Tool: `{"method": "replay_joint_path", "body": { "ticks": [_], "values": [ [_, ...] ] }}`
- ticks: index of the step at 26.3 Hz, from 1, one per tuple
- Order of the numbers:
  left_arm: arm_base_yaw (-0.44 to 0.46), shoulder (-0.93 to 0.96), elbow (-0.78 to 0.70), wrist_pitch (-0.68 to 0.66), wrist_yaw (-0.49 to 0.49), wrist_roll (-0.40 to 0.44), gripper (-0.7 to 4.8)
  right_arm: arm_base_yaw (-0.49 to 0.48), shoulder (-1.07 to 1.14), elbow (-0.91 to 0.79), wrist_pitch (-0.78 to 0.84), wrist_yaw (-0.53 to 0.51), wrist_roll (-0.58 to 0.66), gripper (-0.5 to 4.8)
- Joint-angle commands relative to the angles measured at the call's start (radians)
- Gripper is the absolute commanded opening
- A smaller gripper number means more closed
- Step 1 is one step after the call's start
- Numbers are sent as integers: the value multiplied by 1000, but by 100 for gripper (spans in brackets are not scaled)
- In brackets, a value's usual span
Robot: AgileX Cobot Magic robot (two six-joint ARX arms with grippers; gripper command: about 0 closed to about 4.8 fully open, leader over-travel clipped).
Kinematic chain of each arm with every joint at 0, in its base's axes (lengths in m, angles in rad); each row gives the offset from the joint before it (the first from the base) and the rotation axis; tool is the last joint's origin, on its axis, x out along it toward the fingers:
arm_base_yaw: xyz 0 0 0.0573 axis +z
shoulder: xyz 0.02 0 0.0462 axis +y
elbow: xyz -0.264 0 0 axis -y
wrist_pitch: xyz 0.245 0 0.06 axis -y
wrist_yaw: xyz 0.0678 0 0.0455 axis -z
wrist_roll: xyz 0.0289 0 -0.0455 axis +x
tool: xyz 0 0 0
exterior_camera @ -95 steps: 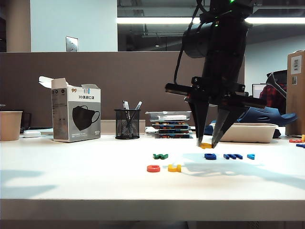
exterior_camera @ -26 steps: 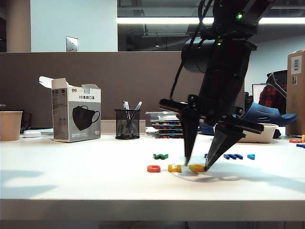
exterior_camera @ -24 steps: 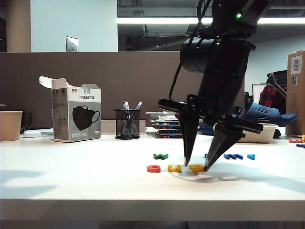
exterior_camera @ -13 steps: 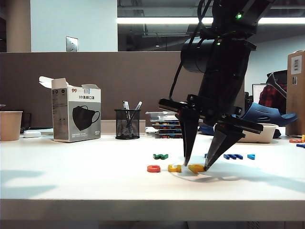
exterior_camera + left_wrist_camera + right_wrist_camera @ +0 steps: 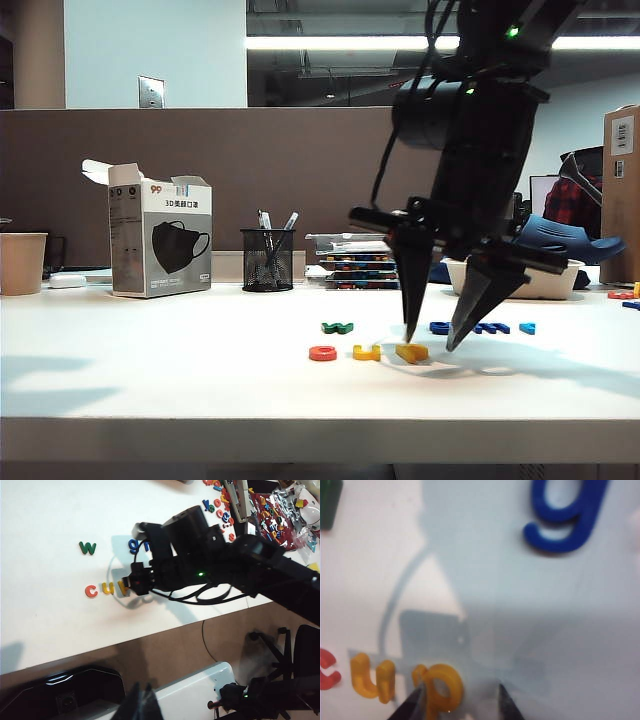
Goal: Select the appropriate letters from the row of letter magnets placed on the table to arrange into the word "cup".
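Yellow "p" (image 5: 440,687) down on the table (image 5: 150,370), just beside yellow "u" (image 5: 370,680) w/ red "c" (image 5: 327,670) beyond it, spelling cup. Right gripper (image 5: 437,343) just above the p, jaws apart, nothing held. Left gripper (image 5: 141,705) off to the side, high up; open or closed: cannot tell. Best now: lift straight up, no sideways drag, so p keeps line w/ u.

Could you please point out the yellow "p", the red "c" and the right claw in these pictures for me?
yellow "p" (image 5: 441,686): right wrist view, on its round bowl.
red "c" (image 5: 322,353): exterior view, on the ring's front edge.
right claw (image 5: 434,339): exterior view, midway between its two open fingertips, just above the table.
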State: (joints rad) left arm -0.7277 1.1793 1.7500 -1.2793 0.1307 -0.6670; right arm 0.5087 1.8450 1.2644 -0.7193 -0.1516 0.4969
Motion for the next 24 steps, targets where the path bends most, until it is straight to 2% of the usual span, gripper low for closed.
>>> {"method": "replay_joint_path", "body": {
  "ticks": [1,14,24],
  "values": [
    [-1,-2,2,6,1,5,-5,-5,-32,-1,5,3,-4,181],
    [-1,-2,2,6,1,5,-5,-5,-135,-1,-2,-3,-26,180],
    [-1,-2,2,6,1,5,-5,-5,-304,-1,-2,5,-43,167]
  ]
}}
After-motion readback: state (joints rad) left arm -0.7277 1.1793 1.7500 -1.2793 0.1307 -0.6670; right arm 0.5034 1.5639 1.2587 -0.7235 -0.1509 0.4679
